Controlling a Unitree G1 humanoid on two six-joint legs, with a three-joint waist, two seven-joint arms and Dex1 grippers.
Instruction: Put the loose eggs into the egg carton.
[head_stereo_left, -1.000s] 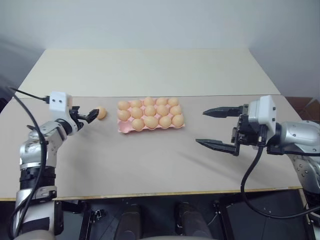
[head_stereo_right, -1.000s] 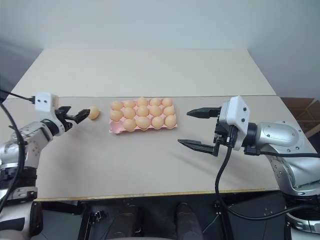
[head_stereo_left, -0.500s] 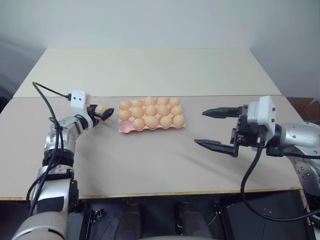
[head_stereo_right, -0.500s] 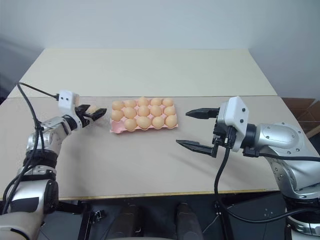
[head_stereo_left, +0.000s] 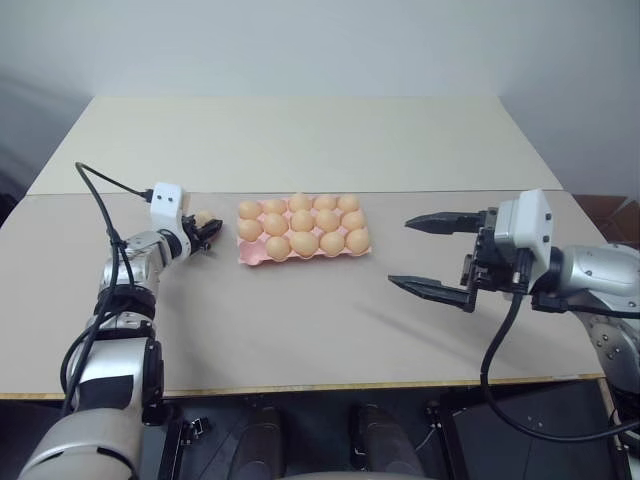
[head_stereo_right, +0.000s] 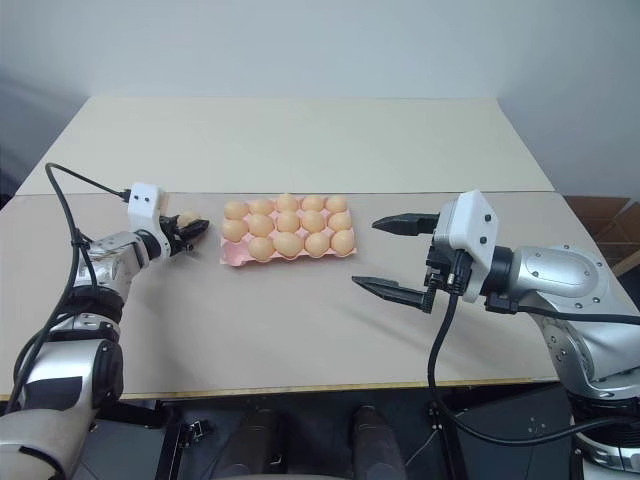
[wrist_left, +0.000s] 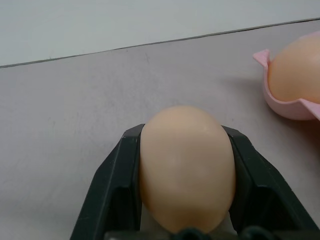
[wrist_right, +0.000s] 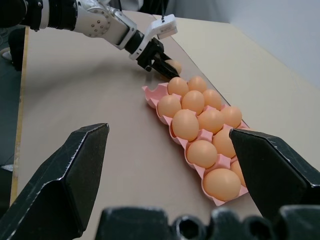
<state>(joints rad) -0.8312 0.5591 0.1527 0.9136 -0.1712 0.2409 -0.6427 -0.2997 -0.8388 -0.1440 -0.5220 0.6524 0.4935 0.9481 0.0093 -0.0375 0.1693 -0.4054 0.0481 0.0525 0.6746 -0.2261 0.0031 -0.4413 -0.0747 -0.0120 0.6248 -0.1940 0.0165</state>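
Left eye view: one loose egg (head_stereo_left: 203, 218), pale tan-orange, smooth, oval, clamped in left gripper (head_stereo_left: 205, 228). Sits just beside left end of egg carton (head_stereo_left: 250, 258), not touching it. Can't tell whether lifted off the table (head_stereo_left: 300, 320) or resting on it. Carton pink, moulded, scalloped edge, three rows of five cups, lying flat mid-table. Fourteen seated eggs (head_stereo_left: 301, 221) counted, same colour as the loose one. Front-left corner cup empty. Right gripper (head_stereo_left: 400, 252) well to the right of carton, above the table, jaws spread wide, nothing between them.

Right eye view: same layout, same count. One egg in the left grip, fourteen in cups, one carton.

Left wrist view: close on the held egg, matte peach shell, blunt end up, pinched on both sides by the two black fingers (wrist_left: 117, 190). Contact visible on each side. Corner of pink carton nearby with one seated egg showing in its cup. Bare table between the two.

Right wrist view: two black fingers far apart, empty. Carton between them further off, seen lengthwise, eggs packed in rows, some hidden behind one finger, so no full count here. Left gripper at carton's far end, closed round the loose egg.
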